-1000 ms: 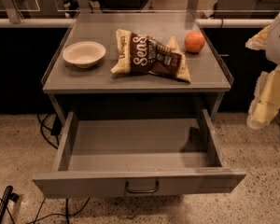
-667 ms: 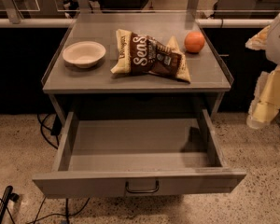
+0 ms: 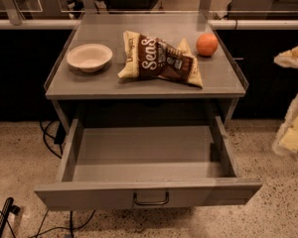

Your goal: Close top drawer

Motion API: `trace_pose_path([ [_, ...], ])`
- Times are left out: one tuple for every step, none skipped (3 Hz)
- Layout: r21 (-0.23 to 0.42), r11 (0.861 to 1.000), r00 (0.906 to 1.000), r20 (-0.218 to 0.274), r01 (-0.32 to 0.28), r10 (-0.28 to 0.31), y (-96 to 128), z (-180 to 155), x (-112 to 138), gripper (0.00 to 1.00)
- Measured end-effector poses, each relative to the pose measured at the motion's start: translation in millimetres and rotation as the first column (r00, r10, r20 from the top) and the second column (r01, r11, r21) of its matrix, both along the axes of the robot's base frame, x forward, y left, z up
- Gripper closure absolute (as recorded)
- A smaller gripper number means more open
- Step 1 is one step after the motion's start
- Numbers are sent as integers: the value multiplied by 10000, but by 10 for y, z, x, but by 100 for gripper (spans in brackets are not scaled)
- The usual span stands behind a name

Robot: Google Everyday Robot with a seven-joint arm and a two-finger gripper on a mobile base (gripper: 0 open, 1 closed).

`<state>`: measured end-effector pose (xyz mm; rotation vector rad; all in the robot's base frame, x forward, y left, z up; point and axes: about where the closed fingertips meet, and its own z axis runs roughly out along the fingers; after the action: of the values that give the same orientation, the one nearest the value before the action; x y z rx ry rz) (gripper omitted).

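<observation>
Grey metal makes up the low cabinet at the middle of the camera view. Its wide, shallow grey metal top drawer is pulled far out toward the camera, and the flat front panel sits low in the view, well forward of the cabinet's top edge. A dark wire loop handle sits at the centre of that panel. On the cabinet's flat top, a round, pale cream bowl stands at the left. A crumpled brown and yellow snack bag lies in the middle. A round orange fruit rests near the back right corner, just beside the bag's upper edge. The robot's pale cream gripper hangs at the right edge of the view, beside the drawer's right wall and apart from it, touching nothing. Part of it is cut off by the frame, and it is parted. Thin black cables trail over the speckled stone floor to the left of the drawer.
</observation>
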<state>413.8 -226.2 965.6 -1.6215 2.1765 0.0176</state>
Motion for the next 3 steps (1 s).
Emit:
trace_pose_path([
  [982,9951,9999,-83,-75,84,208,-226,-173,17],
  [1562,9875,9982,-533,-193,280,470,-641,-302,40],
  [1958,9803,9945,-943,-258,451,715,-1061,-437,63],
])
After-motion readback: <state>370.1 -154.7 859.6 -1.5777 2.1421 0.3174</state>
